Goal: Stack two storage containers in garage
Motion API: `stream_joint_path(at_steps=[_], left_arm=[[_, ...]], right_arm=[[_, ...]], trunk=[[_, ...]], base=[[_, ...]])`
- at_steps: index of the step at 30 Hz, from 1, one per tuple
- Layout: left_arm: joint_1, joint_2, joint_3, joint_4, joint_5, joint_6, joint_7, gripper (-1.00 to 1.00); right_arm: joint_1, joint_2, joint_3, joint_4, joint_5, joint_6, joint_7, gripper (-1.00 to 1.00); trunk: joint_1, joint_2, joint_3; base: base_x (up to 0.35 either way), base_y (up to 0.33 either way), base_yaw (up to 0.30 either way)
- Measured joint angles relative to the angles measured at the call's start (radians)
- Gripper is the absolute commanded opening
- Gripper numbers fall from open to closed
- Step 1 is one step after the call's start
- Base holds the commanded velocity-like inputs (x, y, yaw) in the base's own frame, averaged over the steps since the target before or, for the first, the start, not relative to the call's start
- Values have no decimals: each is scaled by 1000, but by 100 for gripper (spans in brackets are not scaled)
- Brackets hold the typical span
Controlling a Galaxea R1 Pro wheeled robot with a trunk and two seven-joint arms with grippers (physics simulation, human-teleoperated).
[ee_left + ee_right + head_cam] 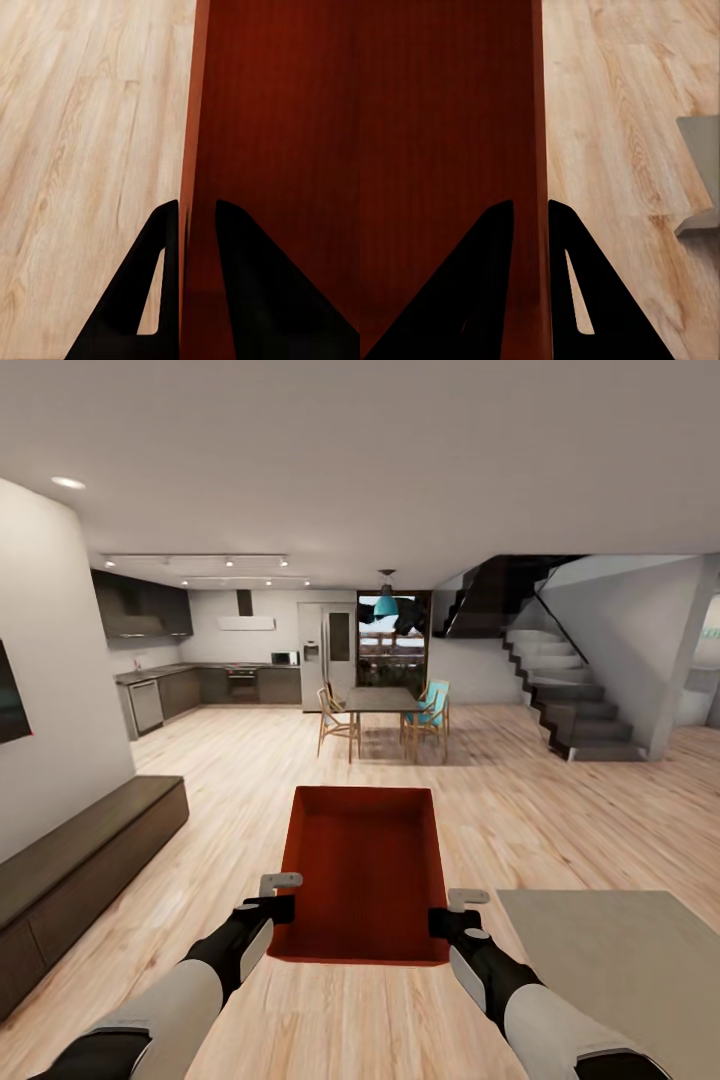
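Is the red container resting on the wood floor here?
No, the container is held up by the left gripper and right gripper.

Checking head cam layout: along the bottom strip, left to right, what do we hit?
Low dark cabinet → left gripper → red-orange storage container → right gripper → pale grey tabletop.

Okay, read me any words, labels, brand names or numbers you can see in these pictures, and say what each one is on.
No readable text anywhere.
Storage container: plain red-orange walls, no label; both wrist views confirm this up close.
Left end effector and right end effector: no markings.
Microwave and fridge in the far kitchen: too small and blurred to show any brand.
Wall TV: dark screen, nothing on it.
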Motion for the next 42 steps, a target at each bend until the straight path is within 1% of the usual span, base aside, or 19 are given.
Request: stream_joint_path(at_steps=[12, 42], left_arm=[[0, 1, -2, 2, 3, -9, -1, -100], [0, 1, -3, 2, 4, -6, 0, -100]], right_arm=[[0, 1, 2, 0, 0, -4, -2, -100], [0, 1, 2, 0, 0, -3, -2, -100]], trunk=[[0, 0, 0], [0, 0, 0]], base=[[322, 0, 0], [322, 0, 0]])
